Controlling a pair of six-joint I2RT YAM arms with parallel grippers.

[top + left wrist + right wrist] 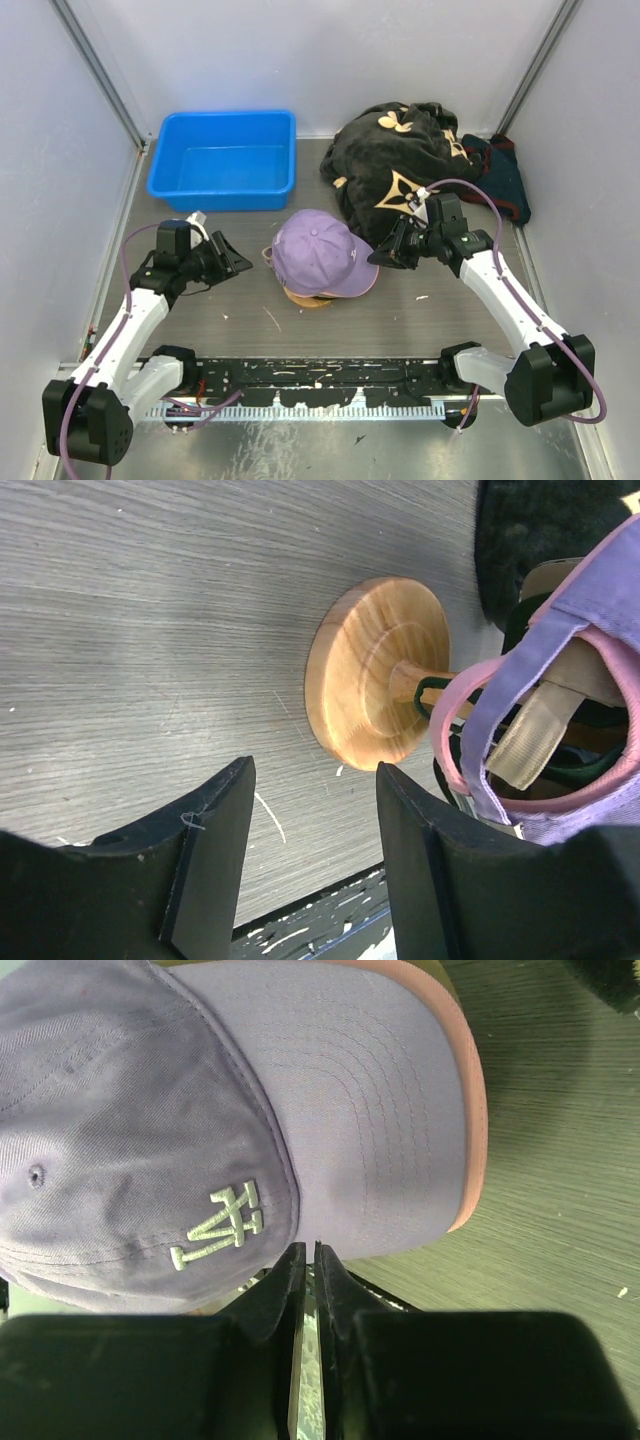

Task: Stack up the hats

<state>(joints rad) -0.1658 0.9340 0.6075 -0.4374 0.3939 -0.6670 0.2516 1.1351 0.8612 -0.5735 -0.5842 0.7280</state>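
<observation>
**Caps stacked on stand, both arms close by**

Left gripper (232, 262): jaws stood well apart with nothing between them. Its wrist view showed only bare table through the gap (315, 780). It sat just left of the stack, not touching it.

Right gripper (383, 255): jaws were drawn together to a thin slit (307, 1255) and no object was seen in them. The tips lay at the near edge of the top cap's brim; contact could not be judged.

The lavender purple baseball cap (315, 250) sat on top, mid-table between the two grippers. Its brim pointed right and a pale embroidered logo (218, 1225) showed on the front. A pink brim edge (470, 1110) peeked out beneath the lavender brim.

From the left, the back straps hung nested: pink (455, 715), lavender (530, 670), tan (535, 730), with dark green fabric (600, 715) inside. All four sat over the round wooden stand (370, 670), whose base edge showed at the near side (308, 298).

On the grey wood-grain table (400, 320):
- Far left, a blue rectangular plastic tub (165, 160).
- Far right, a crumpled black cloth with tan flower marks (400, 150), with a dark navy and red bundle (500, 170) beside it.
</observation>
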